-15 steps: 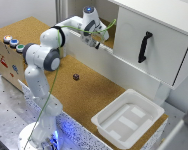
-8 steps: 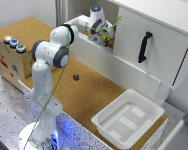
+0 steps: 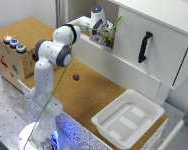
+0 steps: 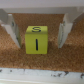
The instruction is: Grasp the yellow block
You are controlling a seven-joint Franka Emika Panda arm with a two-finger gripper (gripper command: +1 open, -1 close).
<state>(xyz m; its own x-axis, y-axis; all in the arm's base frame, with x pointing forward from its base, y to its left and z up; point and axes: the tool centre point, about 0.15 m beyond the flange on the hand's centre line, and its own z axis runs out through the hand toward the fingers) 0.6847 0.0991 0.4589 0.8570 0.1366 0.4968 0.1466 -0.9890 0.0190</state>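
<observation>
Your fingers (image 4: 36,29) stood wide around the block (image 4: 36,39), untouching; closing off-centre could have knocked it aside.

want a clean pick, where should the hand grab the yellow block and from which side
Grip the yellow block on its two upright side faces, coming straight at the marked face the wrist view shows. It sits square on the cork floor, with one finger on each side and a gap to each. The hand looks open but the block is nearer the left finger, so centring on it, advancing a little and closing should likely pinch the flat, parallel sides.
</observation>
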